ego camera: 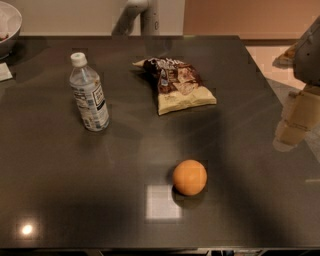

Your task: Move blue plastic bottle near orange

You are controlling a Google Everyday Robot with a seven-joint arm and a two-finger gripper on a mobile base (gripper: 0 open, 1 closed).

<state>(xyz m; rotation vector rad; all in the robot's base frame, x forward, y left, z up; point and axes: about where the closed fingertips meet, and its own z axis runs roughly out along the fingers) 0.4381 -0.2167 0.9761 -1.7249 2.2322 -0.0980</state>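
Observation:
The blue plastic bottle (90,95) stands upright at the left rear of the dark table (60,190); it has a white cap and a white-and-blue label. The orange (189,177) sits on the table right of centre towards the front, well apart from the bottle. My gripper (295,122) hovers at the right edge of the view, over the table's right side. It is level with the bottle, far from both it and the orange, and holds nothing.
A brown-and-cream chip bag (176,85) lies at the rear centre, between the bottle and the gripper. A bowl (7,27) pokes in at the far left corner. A white robot arm (137,15) stands behind the table.

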